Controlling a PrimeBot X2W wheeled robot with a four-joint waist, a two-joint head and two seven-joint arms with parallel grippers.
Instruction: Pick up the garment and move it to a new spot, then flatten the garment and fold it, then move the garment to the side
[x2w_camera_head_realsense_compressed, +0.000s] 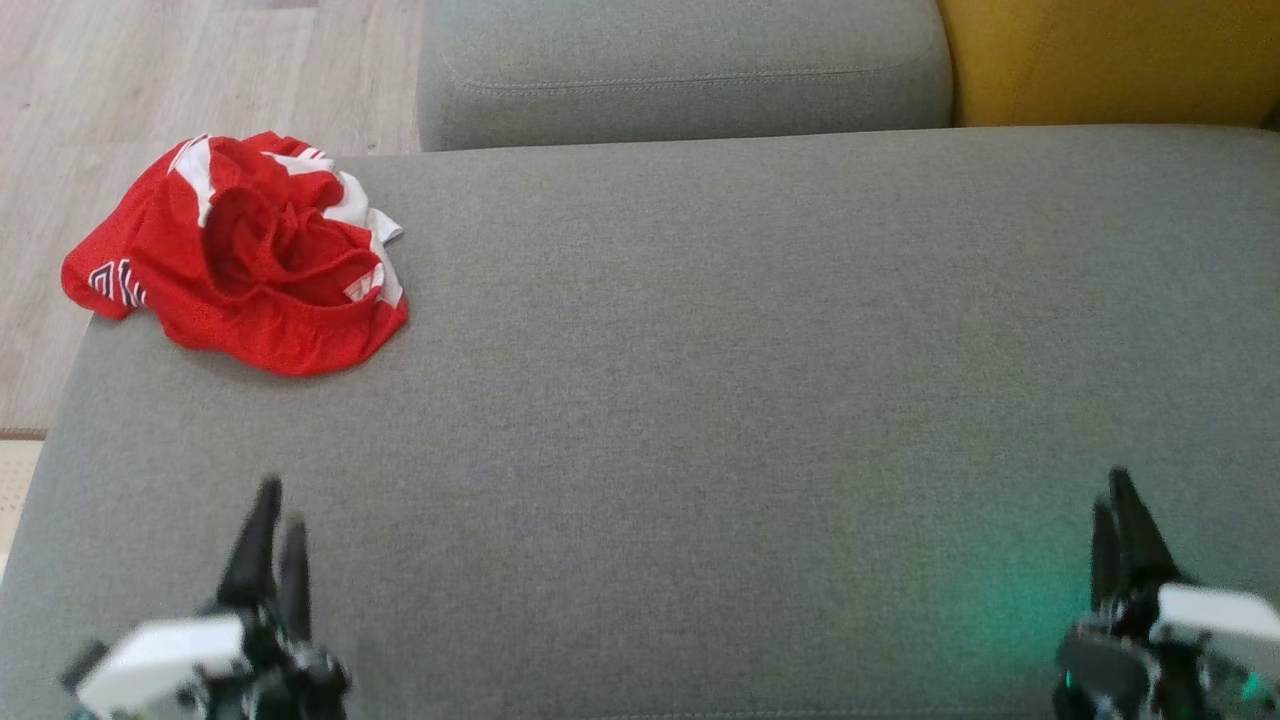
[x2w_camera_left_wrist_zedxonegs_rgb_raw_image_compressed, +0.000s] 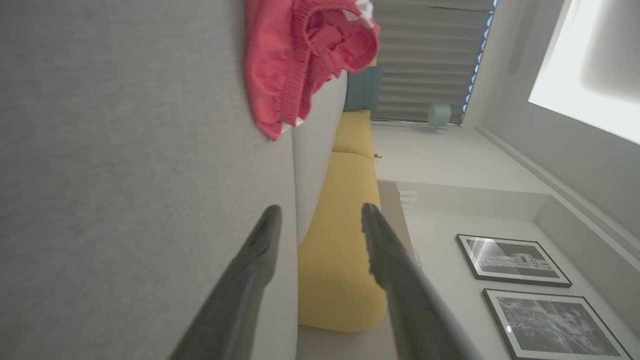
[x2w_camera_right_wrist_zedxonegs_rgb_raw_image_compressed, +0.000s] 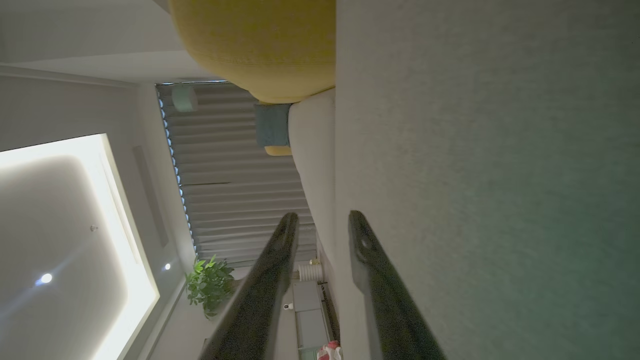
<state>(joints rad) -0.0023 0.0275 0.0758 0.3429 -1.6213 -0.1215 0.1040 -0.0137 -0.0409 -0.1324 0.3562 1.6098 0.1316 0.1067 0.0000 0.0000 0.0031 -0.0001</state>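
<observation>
Pointing forward low over grey seat (x2w_camera_head_realsense_compressed: 700, 380): left gripper (x2w_camera_head_realsense_compressed: 282, 505), right gripper (x2w_camera_head_realsense_compressed: 1108, 490), fingers apart on both, nothing held | left wrist view: red garment (x2w_camera_left_wrist_zedxonegs_rgb_raw_image_compressed: 300, 55) ahead of fingertips, well apart, framed prints (x2w_camera_left_wrist_zedxonegs_rgb_raw_image_compressed: 515, 260); right wrist view: plant (x2w_camera_right_wrist_zedxonegs_rgb_raw_image_compressed: 210, 285) | garment crumpled at seat corner, long axis crosswise to left fingers

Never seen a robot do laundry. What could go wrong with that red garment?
The garment lies bunched at the left corner of the cushion, partly over the edge: a nudge might push it onto the floor. It is crumpled, so the left end effector may pinch several layers and lift a lump.
</observation>
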